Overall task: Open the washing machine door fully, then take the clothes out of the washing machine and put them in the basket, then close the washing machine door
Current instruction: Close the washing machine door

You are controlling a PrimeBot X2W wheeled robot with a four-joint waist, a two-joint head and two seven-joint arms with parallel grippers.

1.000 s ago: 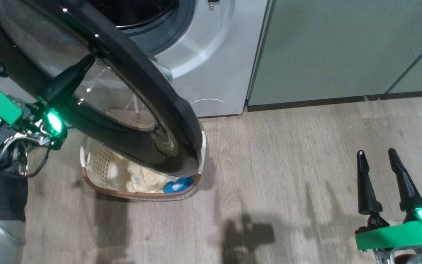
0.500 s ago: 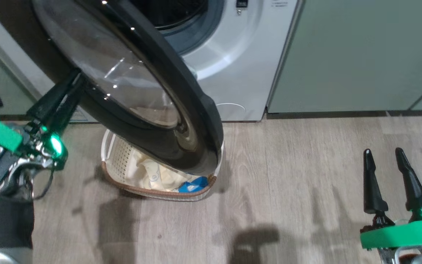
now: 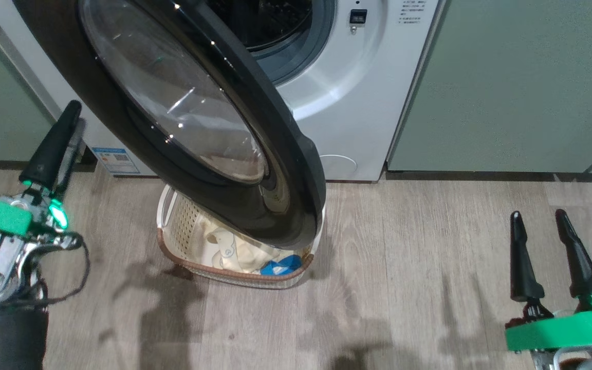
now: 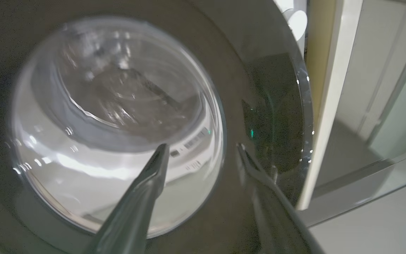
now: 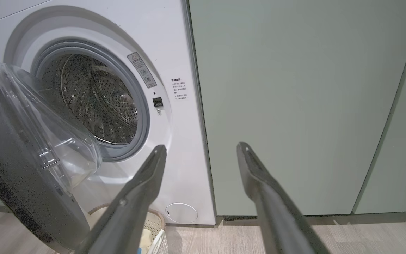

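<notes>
Item: washing machine [image 3: 347, 103], white, front-loading, standing on a pale wood-plank floor [image 3: 404, 257] between pale green cabinets [image 3: 506, 87]; grey rubber ring around the drum mouth, perforated steel drum [image 5: 97, 98] visible through it, small dark latch socket [image 3: 358, 16] to the mouth's right, blue label [image 3: 114, 159] low on the front at the left. Item: washing machine door [image 3: 188, 118], wide glossy black rim, bulging clear glass bowl; swung partly out from the machine on its left-side hinge, its lower edge hanging over the basket in the head view. Item: basket [image 3: 224, 272], cream, perforated sides, brown rim, white side handle; on the floor just in front of the machine, partly hidden under the door. Item: clothes [image 3: 234, 249], pale cream-yellow with thin blue print and a bright blue patch [image 3: 278, 267]; lying inside the basket. Item: left gripper [image 4: 201, 150], released, fingers [image 4: 146, 187] spread apart and holding nothing; pointed at the door's outer face, tips over the glass bowl and dark rim in the left wrist view, standing just left of the door in the head view; whether it touches the door cannot be told. Item: right gripper [image 3: 538, 216], released, fingers parted and upright, grasping nothing; low at the right, well apart from the machine, above bare floor.
</notes>
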